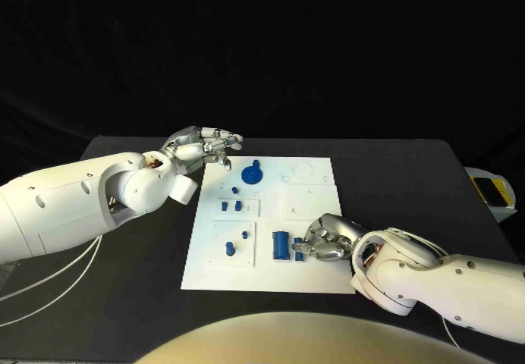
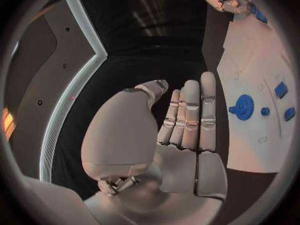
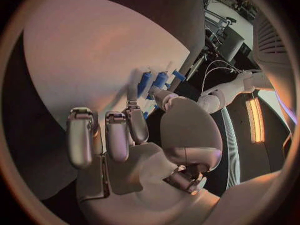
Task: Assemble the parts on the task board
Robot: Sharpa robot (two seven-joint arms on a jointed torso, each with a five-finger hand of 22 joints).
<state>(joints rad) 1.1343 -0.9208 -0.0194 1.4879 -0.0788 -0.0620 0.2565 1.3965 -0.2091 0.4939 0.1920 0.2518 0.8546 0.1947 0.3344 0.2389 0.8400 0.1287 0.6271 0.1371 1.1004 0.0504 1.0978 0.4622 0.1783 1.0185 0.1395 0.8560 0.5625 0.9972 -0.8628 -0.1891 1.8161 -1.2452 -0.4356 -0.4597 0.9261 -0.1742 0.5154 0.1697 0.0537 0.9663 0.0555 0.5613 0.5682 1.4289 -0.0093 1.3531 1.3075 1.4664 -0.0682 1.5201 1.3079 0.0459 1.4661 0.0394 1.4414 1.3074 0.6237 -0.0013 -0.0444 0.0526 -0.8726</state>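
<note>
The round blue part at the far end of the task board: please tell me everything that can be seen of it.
The round blue part is a flat disc of what looks like plastic, with a raised hub and a small knob sticking out at its rim, seen clearly in the left wrist view. It lies on the white task board, near its far edge and toward the robot's left. Nothing touches it: the left hand, fingers extended, is beside the board's far left corner, apart from the disc.

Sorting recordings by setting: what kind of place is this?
Probably a robotics lab test bench: a black table before a dark backdrop, a white task board with small blue parts, and equipment racks behind.
</note>
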